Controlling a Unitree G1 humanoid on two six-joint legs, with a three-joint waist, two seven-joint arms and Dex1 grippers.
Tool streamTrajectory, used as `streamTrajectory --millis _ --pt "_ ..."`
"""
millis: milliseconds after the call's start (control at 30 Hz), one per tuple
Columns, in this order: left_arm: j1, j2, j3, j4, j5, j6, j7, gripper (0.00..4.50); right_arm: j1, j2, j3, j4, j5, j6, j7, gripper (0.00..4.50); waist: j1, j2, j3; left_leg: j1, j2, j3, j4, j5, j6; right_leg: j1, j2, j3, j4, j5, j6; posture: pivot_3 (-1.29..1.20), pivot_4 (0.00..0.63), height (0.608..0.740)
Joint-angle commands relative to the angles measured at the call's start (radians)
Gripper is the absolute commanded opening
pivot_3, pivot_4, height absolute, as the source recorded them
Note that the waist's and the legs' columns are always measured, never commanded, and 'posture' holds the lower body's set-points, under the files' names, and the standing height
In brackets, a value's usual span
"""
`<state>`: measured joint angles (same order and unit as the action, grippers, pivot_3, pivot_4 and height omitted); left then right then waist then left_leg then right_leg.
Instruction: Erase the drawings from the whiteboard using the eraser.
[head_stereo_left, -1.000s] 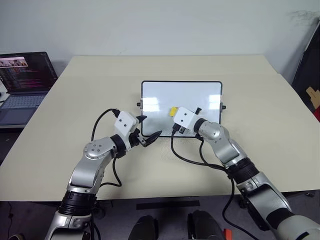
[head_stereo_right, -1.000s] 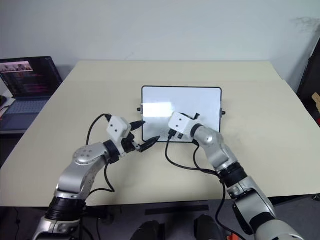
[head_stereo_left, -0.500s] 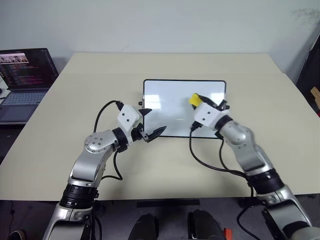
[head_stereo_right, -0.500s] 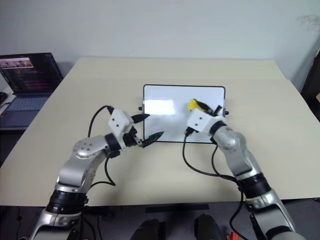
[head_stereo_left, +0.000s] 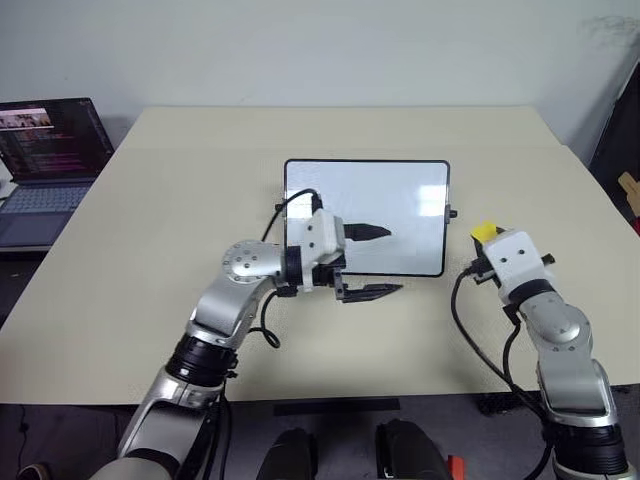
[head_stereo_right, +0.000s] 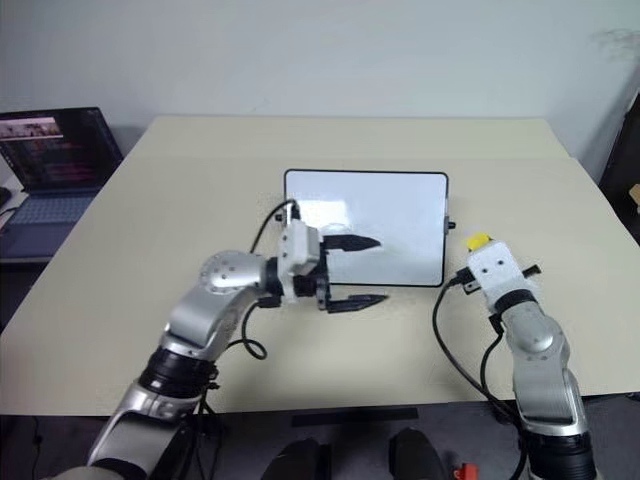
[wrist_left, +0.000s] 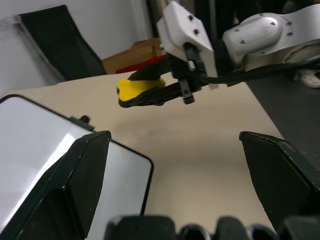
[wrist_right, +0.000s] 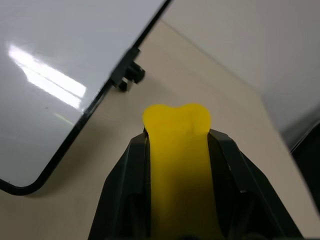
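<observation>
Right jaws (head_stereo_left: 484, 236) clamping eraser (head_stereo_left: 483, 231), beside whiteboard (head_stereo_left: 400, 200)

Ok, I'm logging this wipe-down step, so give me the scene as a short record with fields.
whiteboard: flat on the table, surface looks clean, no marks visible
eraser: yellow, pinched in the right gripper, off the board's right edge
left gripper: open, empty, one finger over the board's lower part, the other past its near edge
laptop: open, far left beside the table
</observation>
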<state>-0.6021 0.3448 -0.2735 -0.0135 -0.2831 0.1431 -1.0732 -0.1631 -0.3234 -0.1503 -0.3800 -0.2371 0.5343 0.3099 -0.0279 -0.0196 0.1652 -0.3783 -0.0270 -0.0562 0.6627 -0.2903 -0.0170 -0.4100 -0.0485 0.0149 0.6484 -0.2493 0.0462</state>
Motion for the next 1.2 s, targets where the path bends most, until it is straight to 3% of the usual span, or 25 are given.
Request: streamTrajectory --millis 33,233,633,967,1200 --pt "-0.040 -0.026 -0.012 0.039 0.041 -0.067 0.016 4.50 -0.055 0.031 -0.077 0.033 0.093 0.116 -0.011 1.20 -0.001 0.000 0.000 0.000 0.000 0.000 0.000 0.000 0.000 0.000 0.000 0.000 0.000 0.000 0.000 0.00 0.150 0.740" --pt "-0.049 -0.047 -0.022 0.046 0.075 -0.092 0.027 4.50 -0.096 0.018 -0.161 0.116 0.183 0.181 -0.035 1.20 0.002 0.000 0.000 -0.001 0.000 0.000 0.000 0.000 0.000 0.000 0.000 0.000 -0.001 0.000 0.000 0.00 0.150 0.740" --pt "-0.044 -0.071 -0.035 0.036 0.103 -0.093 0.055 4.50 -0.113 -0.005 -0.163 0.215 0.253 0.157 -0.076 1.20 0.000 0.001 0.000 -0.001 0.000 0.001 0.000 -0.001 0.001 0.000 -0.001 0.000 0.000 0.000 0.000 0.00 0.150 0.740" --pt "-0.005 -0.056 -0.018 0.010 0.114 -0.074 0.096 4.50 -0.117 0.001 -0.156 0.182 0.302 0.117 -0.100 4.47 -0.001 0.002 -0.001 0.000 0.000 0.001 0.000 -0.001 0.001 0.000 -0.001 0.000 0.000 0.000 0.000 0.00 0.150 0.740" --pt "0.123 -0.032 0.177 -0.104 0.067 0.038 0.315 4.50 -0.039 0.082 -0.120 -0.089 0.427 0.067 -0.066 4.47 -0.002 0.003 -0.001 0.000 0.001 0.000 0.000 -0.001 0.001 -0.001 0.000 0.001 0.001 0.000 0.000 0.00 0.150 0.740"
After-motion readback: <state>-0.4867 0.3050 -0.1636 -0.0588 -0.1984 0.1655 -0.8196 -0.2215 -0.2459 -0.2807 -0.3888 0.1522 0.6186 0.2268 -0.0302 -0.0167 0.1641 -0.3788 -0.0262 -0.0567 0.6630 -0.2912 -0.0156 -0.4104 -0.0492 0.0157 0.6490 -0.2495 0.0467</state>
